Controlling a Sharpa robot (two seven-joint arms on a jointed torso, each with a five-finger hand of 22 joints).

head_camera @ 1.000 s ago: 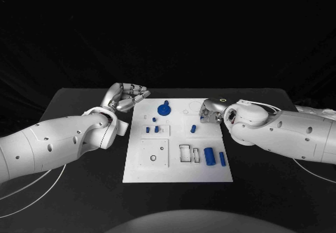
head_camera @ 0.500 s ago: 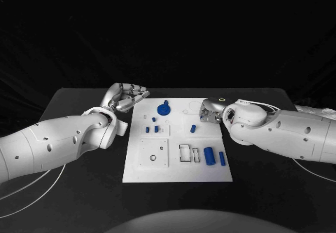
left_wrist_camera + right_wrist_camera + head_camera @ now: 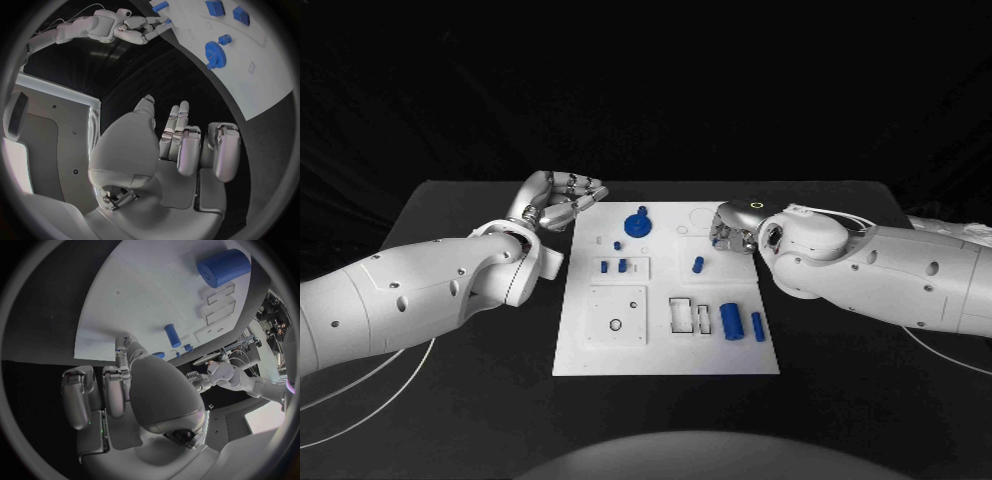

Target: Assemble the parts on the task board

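Both robot hands wait at the far end of the task board, the right one holding a small blue part.

The right robot hand, fingers closed on a small blue part, hangs over the board's 2 o'clock corner; the nearest piece, a small blue peg, lies toward 6 o'clock of it, long axis near-to-far. The left robot hand, empty with fingers loosely bent, sits beside the 10 o'clock edge above the bench, the blue gear just at its 3 o'clock. No readable writing.
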